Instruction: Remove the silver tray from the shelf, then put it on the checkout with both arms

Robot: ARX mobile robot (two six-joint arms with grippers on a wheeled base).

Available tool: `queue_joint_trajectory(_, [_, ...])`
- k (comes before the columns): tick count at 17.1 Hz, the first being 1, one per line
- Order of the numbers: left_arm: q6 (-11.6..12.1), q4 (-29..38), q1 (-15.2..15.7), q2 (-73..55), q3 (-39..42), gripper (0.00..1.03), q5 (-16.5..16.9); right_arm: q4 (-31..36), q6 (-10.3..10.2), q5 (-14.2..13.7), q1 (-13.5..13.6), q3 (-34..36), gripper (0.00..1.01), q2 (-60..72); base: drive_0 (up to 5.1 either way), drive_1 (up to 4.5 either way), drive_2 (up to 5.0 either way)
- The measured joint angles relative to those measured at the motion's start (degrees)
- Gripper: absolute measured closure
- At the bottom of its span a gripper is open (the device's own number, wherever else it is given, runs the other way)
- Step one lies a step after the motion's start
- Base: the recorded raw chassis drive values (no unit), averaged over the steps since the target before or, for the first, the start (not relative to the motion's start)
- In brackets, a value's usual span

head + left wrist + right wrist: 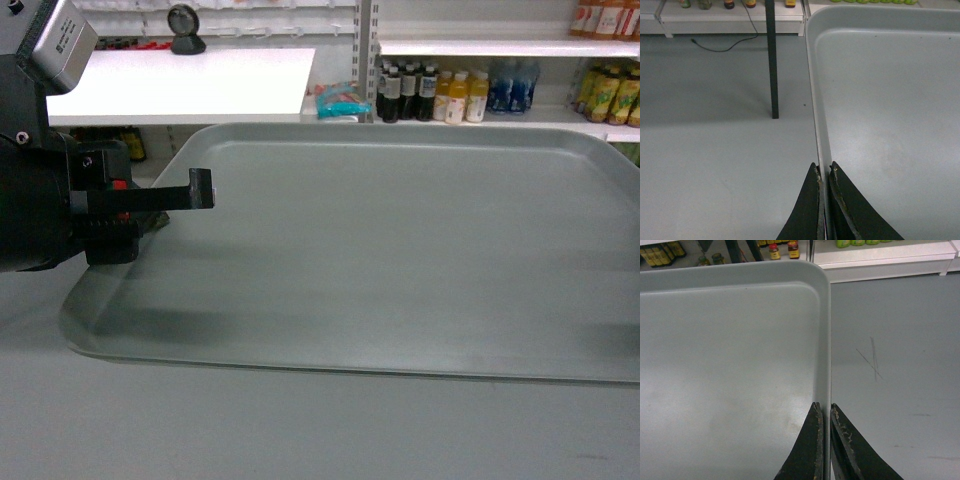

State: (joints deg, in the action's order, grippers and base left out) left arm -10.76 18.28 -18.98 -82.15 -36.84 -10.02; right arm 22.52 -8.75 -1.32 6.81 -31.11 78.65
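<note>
The silver tray fills most of the head view, held level in the air over the grey floor. My left gripper is shut on its left rim; in the left wrist view the gripper pinches the thin rim of the tray. My right gripper is shut on the right rim of the tray; it is outside the head view. The checkout, a flat white counter top, lies beyond the tray at the back left. The tray touches no shelf.
White shelf boards with drink bottles stand at the back right. A dark counter leg and a black cable are on the floor left of the tray. A black round object sits on the counter's far edge.
</note>
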Motion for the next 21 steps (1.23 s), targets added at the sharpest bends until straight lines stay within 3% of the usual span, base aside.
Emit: queue_joint_trajectory(21, [0.00,0.24,0.07,0.02,0.00,1.00,0.02,-0.09,0.00,-0.02,0.02,0.00,0.99,0.02,-5.0,2.43,2.4])
